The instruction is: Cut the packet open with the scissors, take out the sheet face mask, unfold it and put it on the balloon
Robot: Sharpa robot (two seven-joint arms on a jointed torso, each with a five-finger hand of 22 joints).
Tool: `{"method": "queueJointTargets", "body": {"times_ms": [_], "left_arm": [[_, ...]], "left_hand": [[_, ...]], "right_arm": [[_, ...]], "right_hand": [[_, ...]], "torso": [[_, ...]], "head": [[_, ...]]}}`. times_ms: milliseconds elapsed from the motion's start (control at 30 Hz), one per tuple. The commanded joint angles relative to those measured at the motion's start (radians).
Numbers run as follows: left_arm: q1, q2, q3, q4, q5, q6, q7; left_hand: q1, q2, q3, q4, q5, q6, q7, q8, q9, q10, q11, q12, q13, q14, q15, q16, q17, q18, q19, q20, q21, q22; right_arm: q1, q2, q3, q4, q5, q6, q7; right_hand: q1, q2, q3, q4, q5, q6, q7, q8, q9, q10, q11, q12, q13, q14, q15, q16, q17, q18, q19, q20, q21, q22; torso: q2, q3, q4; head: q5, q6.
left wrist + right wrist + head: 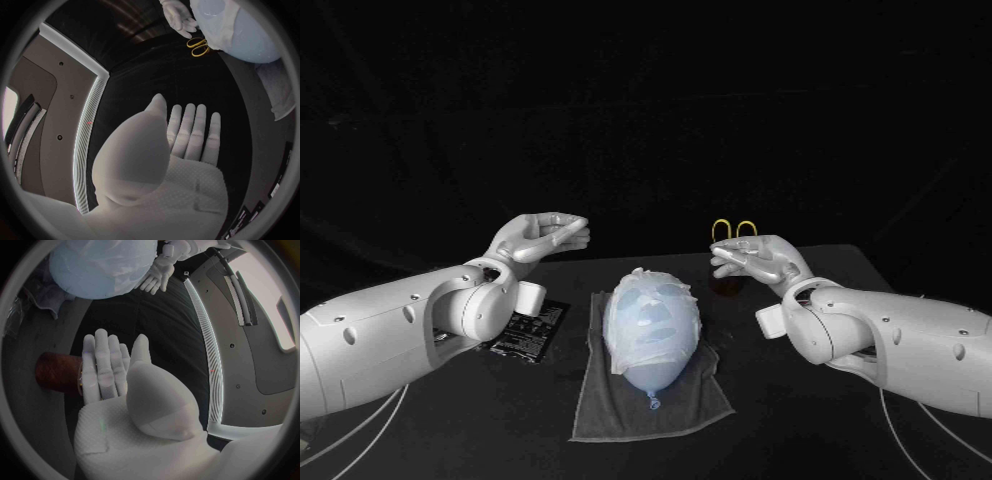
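Sheet face mask point(651, 298) on balloon point(652, 372), between left hand point(542, 237) and right hand point(754, 257)

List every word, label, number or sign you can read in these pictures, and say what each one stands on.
No text can be read in any view.
Flat black packet: it has pale print on its face, too small to read.
Pale blue balloon, grey towel, yellow-handled scissors: no writing visible on any of them.
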Motion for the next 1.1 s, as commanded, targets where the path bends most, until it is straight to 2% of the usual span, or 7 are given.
{"method": "queueJointTargets", "body": {"times_ms": [33, 267, 300, 633, 667, 733, 1100], "left_arm": [[-0.003, 0.018, 0.001, -0.019, 0.111, -0.019, 0.113], [-0.008, 0.047, 0.002, -0.038, 0.158, -0.051, 0.127], [-0.007, 0.04, 0.0, -0.036, 0.091, -0.022, 0.069], [-0.04, 0.047, 0.016, 0.022, 0.089, -0.153, 0.08], [-0.046, 0.048, 0.019, 0.032, 0.088, -0.176, 0.082], [-0.06, 0.051, 0.026, 0.056, 0.087, -0.229, 0.086], [-0.125, 0.064, 0.057, 0.171, 0.083, -0.484, 0.108]], "left_hand": [[-0.023, 0.003, -0.01, 0.0, -0.005, 0.002, 0.027, -0.019, -0.01, -0.003, 0.006, -0.028, -0.002, -0.015, 0.007, -0.021, -0.009, 0.015, -0.019, 0.001, -0.016, -0.016], [-0.051, 0.008, -0.033, -0.001, -0.004, 0.007, 0.03, -0.05, -0.023, 0.001, 0.014, -0.079, 0.0, -0.035, 0.017, -0.052, -0.022, -0.007, -0.154, 0.003, -0.073, -0.078], [-0.5, 0.057, -0.047, -0.291, -0.052, -0.758, -0.198, -0.47, -0.19, -0.905, -0.186, -0.281, -0.063, -0.821, -0.17, -0.243, -0.208, -0.083, -0.59, -0.29, -0.193, -0.253], [-0.857, 0.057, -0.047, -0.291, -0.052, -0.758, -0.198, -0.47, -0.19, -0.905, -0.186, -0.281, -0.063, -0.821, -0.17, -0.243, -0.208, -0.083, -0.59, -0.29, -0.193, -0.253], [-1.565, 0.057, -0.047, -0.291, -0.052, -0.758, -0.198, -0.47, -0.19, -0.905, -0.186, -0.281, -0.063, -0.821, -0.17, -0.243, -0.208, -0.083, -0.59, -0.29, -0.193, -0.253], [-1.565, 0.057, -0.047, -0.291, -0.052, -0.758, -0.198, -0.47, -0.19, -0.905, -0.186, -0.281, -0.063, -0.821, -0.17, -0.243, -0.208, -0.083, -0.59, -0.29, -0.193, -0.253], [-1.565, 0.057, -0.047, -0.291, -0.052, -0.758, -0.198, -0.47, -0.19, -0.905, -0.186, -0.281, -0.063, -0.821, -0.17, -0.243, -0.208, -0.083, -0.59, -0.29, -0.193, -0.253]], "right_arm": [[0.0, 0.017, 0.001, -0.029, 0.048, 0.075, 0.061], [-0.001, 0.047, 0.003, -0.072, 0.075, 0.094, 0.078], [-0.001, 0.041, 0.002, -0.066, 0.041, 0.04, 0.034], [-0.051, 0.051, 0.079, 0.015, 0.111, -0.09, 0.066], [-0.059, 0.052, 0.093, 0.029, 0.123, -0.112, 0.072], [-0.075, 0.056, 0.117, 0.055, 0.146, -0.153, 0.082], [-0.108, 0.062, 0.168, 0.108, 0.192, -0.239, 0.104]], "right_hand": [[0.001, 0.005, -0.028, -0.01, 0.0, -0.001, 0.009, -0.009, -0.006, -0.002, 0.012, -0.019, -0.026, -0.022, 0.009, -0.036, -0.017, 0.011, -0.016, 0.01, -0.022, -0.021], [-0.021, 0.006, -0.028, -0.016, 0.0, -0.006, 0.016, -0.023, -0.017, -0.007, 0.023, -0.051, -0.068, -0.063, 0.025, -0.103, -0.054, 0.014, -0.016, 0.025, -0.049, -0.06], [-0.499, -0.243, 0.435, -0.191, -0.049, -0.916, -0.202, -0.164, -0.338, -0.333, -0.138, -0.167, -0.179, -1.054, -0.101, -0.385, -0.36, -0.169, -0.936, -0.216, -0.131, -0.441], [-0.881, -0.243, 0.435, -0.191, -0.049, -0.916, -0.202, -0.164, -0.338, -1.093, -0.138, -0.167, -0.179, -1.054, -0.101, -0.385, -0.36, -0.169, -0.936, -0.216, -0.131, -0.441], [-0.901, -0.243, 0.435, -0.191, -0.049, -0.916, -0.202, -0.164, -0.338, -1.093, -0.138, -0.167, -0.179, -1.054, -0.101, -0.385, -0.36, -0.169, -0.936, -0.216, -0.131, -0.441], [-1.638, -0.243, 0.435, -0.191, -0.049, -0.916, -0.202, -0.164, -0.338, -1.093, -0.138, -0.167, -0.179, -1.054, -0.101, -0.385, -0.36, -0.169, -0.936, -0.216, -0.131, -0.441], [-1.638, -0.243, 0.435, -0.191, -0.049, -0.916, -0.202, -0.164, -0.338, -1.093, -0.138, -0.167, -0.179, -1.054, -0.101, -0.385, -0.36, -0.169, -0.936, -0.216, -0.131, -0.441]], "torso": [[-0.005, -0.001, -0.0005], [-0.001, 0.0012, -0.0011], [-0.004, -0.0008, -0.0004], [-0.014, -0.0389, 0.0213], [-0.015, -0.0408, 0.0224], [-0.015, -0.0424, 0.0233], [-0.015, -0.0424, 0.0233]], "head": [[0.004, 0.025], [0.012, 0.053], [0.008, 0.041], [0.022, 0.088], [0.022, 0.091], [0.023, 0.092], [0.023, 0.092]]}}
